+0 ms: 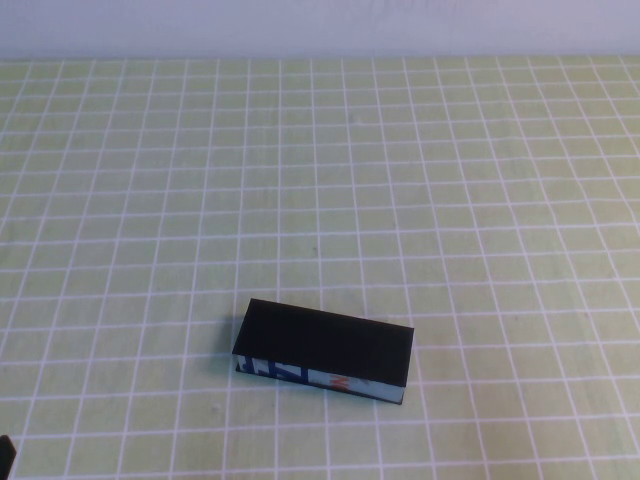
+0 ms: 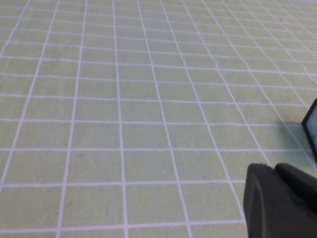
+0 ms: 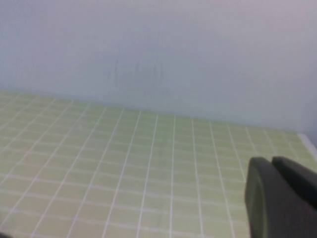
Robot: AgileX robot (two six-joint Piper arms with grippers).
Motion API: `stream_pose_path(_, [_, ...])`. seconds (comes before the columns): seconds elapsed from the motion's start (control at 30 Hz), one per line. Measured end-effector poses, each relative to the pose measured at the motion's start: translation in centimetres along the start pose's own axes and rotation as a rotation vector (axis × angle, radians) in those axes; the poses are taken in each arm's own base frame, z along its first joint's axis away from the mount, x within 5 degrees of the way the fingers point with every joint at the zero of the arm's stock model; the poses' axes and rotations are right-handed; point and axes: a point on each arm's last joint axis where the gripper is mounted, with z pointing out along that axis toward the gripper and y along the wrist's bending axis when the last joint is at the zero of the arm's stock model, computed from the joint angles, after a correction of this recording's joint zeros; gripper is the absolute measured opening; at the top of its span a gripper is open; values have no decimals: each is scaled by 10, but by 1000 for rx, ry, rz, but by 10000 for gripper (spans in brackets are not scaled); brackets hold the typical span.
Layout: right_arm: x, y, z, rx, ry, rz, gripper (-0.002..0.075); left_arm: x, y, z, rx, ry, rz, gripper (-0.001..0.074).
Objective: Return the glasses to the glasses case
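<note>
The glasses case point(image 1: 325, 350) lies on the green checked cloth near the front middle, its black lid on top and the blue, white and orange print on its front side. One corner of it shows in the left wrist view point(image 2: 312, 129). The glasses are not in view. My left gripper point(image 2: 275, 168) is shut and empty, low over the cloth to the left of the case; a dark bit of it shows at the front left corner of the high view point(image 1: 5, 458). My right gripper point(image 3: 271, 161) is shut and empty, held up facing the far wall, outside the high view.
The green cloth with a white grid point(image 1: 320, 180) covers the whole table. A pale wall point(image 1: 320, 25) runs along the far edge.
</note>
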Motion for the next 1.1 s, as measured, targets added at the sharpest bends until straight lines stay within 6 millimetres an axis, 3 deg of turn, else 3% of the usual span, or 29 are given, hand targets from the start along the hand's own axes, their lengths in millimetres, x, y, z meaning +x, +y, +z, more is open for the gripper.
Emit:
stream_pose_path(0.27, [94,7,15,-30,180,133,-18,0,0,0,0,0,0,-3])
stream_pose_path(0.37, [115,8,16,-26,177,172,-18,0,0,0,0,0,0,-3])
stream_pose_path(1.1, [124,10,16,-37,231,156,-18,0,0,0,0,0,0,-3])
